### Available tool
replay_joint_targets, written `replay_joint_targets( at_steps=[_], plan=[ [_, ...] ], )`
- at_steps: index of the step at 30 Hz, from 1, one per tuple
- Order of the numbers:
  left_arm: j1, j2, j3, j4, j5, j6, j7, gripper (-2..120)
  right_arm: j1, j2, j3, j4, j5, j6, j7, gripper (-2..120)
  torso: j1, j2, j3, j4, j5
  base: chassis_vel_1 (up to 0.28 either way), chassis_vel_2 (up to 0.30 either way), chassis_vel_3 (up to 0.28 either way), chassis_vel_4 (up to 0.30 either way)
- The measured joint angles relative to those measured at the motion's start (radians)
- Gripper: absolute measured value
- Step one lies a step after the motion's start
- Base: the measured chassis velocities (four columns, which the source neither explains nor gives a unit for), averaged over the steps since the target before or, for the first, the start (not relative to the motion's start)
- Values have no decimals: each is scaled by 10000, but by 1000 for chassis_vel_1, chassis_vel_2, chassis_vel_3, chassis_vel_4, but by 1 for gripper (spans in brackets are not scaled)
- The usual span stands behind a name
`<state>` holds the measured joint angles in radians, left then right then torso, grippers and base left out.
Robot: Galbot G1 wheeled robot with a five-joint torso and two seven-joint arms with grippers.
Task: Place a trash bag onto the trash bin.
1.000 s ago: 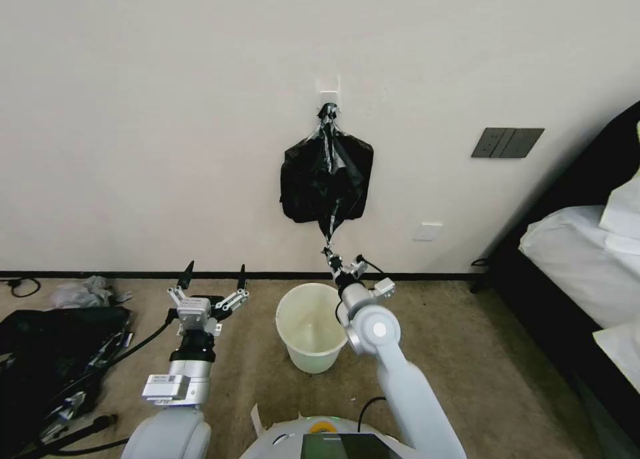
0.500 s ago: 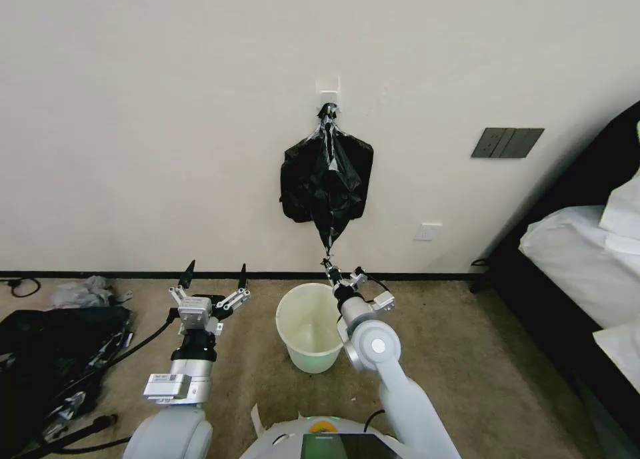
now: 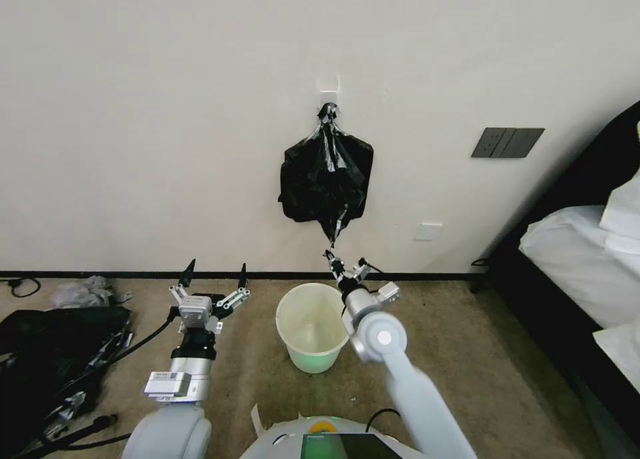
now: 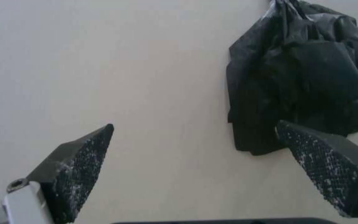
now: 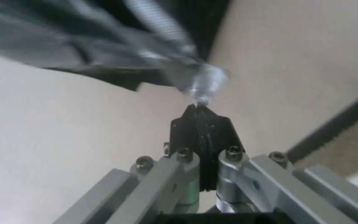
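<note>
We see the right gripper [image 3: 330, 253] raised in front of the wall [image 3: 167, 112], just above the far rim of the trash bin [image 3: 311, 325], and its two fingers are pressed together on the lowest tip of the trash bag [image 3: 335, 227]. In the right wrist view the black fingertips [image 5: 199, 119] are closed with no gap, and a thin twisted end of the trash bag [image 5: 206, 82] comes out from between them. The bag is pulled into a narrow point that runs down from the bundle of black bags [image 3: 325, 179], which hangs from a white hook [image 3: 329, 85] on the wall. The cream-white bin stands on the carpet [image 3: 480, 352] below the bundle, open and upright. Our left gripper [image 3: 215, 272] is held to the left of the bin, well apart from it, with its fingers spread wide and nothing between them; in the left wrist view the two dark pads [image 4: 79, 168] frame the wall and the bundle [image 4: 299, 74].
</note>
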<state>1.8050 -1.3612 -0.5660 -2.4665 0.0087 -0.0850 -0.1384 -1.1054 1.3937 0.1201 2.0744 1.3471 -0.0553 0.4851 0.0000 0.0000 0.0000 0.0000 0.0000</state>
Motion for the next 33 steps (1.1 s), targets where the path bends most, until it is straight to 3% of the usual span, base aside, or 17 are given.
replay_joint_targets(
  at_steps=[4, 7, 8, 9, 10, 11, 13, 14, 16, 18, 21, 22, 25, 26, 30, 33],
  plan=[
    [-234, 225, -94, 108, -217, 37, -34, 100, 226, -74, -103, 198, 48, -52, 1, 0, 0, 0, 0, 1, -1, 0, 0, 0, 0],
    [-838, 1143, -257, 422, -749, 265, -109, 100, 436, -82, -312, 364, 24, -127, 2, 0, 0, 0, 1, 2, -2, 0, 0, 0, 0],
    [-838, 1143, -257, 422, -749, 265, -109, 100, 436, -82, -312, 364, 24, -127, 2, 0, 0, 0, 1, 2, -2, 0, 0, 0, 0],
    [-1023, 1475, -267, 507, -926, 339, -124, 100, 463, -84, -348, 364, 1, -139, 2, 0, 0, 0, 0, 3, -3, 0, 0, 0, 0],
    [-1818, 2717, -202, 857, -1633, 658, -168, 100, 487, -93, -459, 301, -198, -167, 2, 0, 1, 0, 0, 1, -3, 0, 0, 0, 0],
    [-1818, 2717, -202, 857, -1633, 658, -168, 100, 487, -93, -459, 301, -198, -167, 2, 0, 1, 0, 0, 1, -3, 0, 0, 0, 0],
    [-3352, 4068, 280, 1447, -2490, 1081, -251, 100, 399, -121, -665, 167, -696, -179, -40, 0, 1, 0, 1, 2, -3, 0, 0, 0, 0],
    [-3352, 4068, 280, 1447, -2490, 1081, -251, 100, 399, -121, -665, 167, -696, -179, -40, 0, 1, 0, 1, 2, -3, 0, 0, 0, 0],
    [-5108, 4862, 1013, 2031, -3045, 1392, -327, 100, 330, -122, -821, 41, -1151, -181, -146, 0, 1, 0, 1, -6, -3, 0, 0, 0, 0],
    [-5652, 5056, 1298, 2225, -3223, 1516, -345, 100, 324, -115, -855, 5, -1273, -180, -170, 0, 1, -1, 1, -4, -1, 0, 0, 0, 0],
    [-7843, 5546, 2836, 2911, -3869, 2027, -442, 100, 323, -84, -1071, -224, -1928, -180, -330, 0, 1, 0, 2, 0, -3, 0, 0, 0, 0],
    [-7843, 5546, 2836, 2911, -3869, 2027, -442, 100, 323, -84, -1071, -224, -1928, -180, -330, 0, 1, 0, 2, 0, -3, 0, 0, 0, 0],
    [-9483, 5611, 4253, 3291, -4012, 2411, -465, 100, 336, -72, -1194, -391, -2384, -177, -493, 0, 1, -1, 2, -3, -2, 0, 0, 0, 0],
    [-9483, 5611, 4253, 3291, -4012, 2411, -465, 100, 336, -72, -1194, -391, -2384, -177, -493, 0, 1, -1, 2, -3, -2, 0, 0, 0, 0],
    [-11202, 5490, 5859, 3747, -4048, 3057, -641, 100, 365, -46, -1279, -438, -2510, -176, -584, 0, 1, -1, 2, 2, -1, 0, 0, 0, 0],
    [-12002, 5286, 6431, 4119, -3956, 3481, -758, 100, 367, -23, -1282, -441, -2520, -175, -602, 0, 1, -1, 1, 1, 0, 0, 0, 0, 0]
  ],
)
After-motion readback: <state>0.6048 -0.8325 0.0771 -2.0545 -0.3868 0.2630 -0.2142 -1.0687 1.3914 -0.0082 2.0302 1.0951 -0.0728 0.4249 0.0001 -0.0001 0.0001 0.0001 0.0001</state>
